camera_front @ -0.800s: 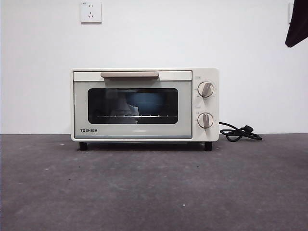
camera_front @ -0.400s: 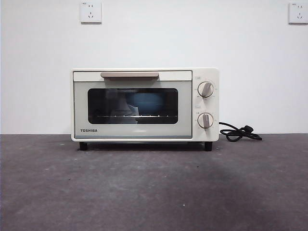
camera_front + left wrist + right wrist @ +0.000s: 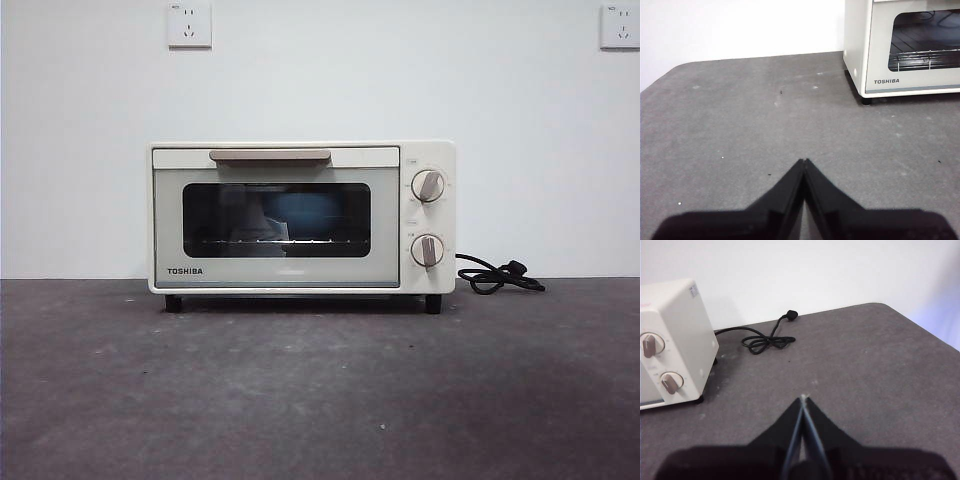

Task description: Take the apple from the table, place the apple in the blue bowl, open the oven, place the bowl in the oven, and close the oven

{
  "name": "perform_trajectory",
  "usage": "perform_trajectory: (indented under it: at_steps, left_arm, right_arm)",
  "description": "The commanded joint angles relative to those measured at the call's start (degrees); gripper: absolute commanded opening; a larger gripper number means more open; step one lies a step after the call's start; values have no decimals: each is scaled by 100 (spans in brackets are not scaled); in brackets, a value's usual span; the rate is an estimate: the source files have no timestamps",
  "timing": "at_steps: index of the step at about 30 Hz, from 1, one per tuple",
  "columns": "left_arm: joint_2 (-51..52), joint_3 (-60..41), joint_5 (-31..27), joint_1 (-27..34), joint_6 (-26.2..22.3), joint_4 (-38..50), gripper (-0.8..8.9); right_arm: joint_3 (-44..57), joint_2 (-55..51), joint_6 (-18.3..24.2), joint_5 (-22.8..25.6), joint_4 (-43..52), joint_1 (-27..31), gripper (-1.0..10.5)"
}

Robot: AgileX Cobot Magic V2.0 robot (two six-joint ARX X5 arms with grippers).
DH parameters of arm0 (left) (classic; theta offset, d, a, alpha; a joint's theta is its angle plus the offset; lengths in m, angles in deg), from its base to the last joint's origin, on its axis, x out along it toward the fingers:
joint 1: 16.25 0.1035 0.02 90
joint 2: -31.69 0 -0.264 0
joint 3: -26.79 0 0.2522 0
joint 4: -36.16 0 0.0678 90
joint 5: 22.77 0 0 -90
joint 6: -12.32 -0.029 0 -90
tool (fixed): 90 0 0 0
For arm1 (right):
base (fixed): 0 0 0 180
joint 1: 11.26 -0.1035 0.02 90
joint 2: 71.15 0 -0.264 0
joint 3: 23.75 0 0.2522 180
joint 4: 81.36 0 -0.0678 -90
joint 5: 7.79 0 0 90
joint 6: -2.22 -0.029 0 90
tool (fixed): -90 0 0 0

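Front view: my arm has cleared out, oven [image 3: 301,218] door shut, blue bowl [image 3: 305,216] inside; both pincers pressed together, task looks done.

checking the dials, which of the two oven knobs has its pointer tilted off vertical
The upper knob: its beige pointer leans to the right. The lower knob on the oven points straight up.

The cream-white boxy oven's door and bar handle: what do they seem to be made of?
The cream-white boxy oven's door window looks like dark, glossy glass: the rack and a blue shape show through it. The beige bar handle has a matte finish, possibly plastic or coated metal; the look leaves that open.
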Motion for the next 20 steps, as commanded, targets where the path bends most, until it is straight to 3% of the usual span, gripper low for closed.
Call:
perform_trajectory:
  at_steps: [1,20]
  left_arm:
    - [0,-59,-15,-13,37,48,-4]
    - [-7,-59,-15,-13,37,48,-4]
  right_arm:
    - [175,-129,7,4,70,9,1]
    - [1690,-782,39,-11,433,125,1]
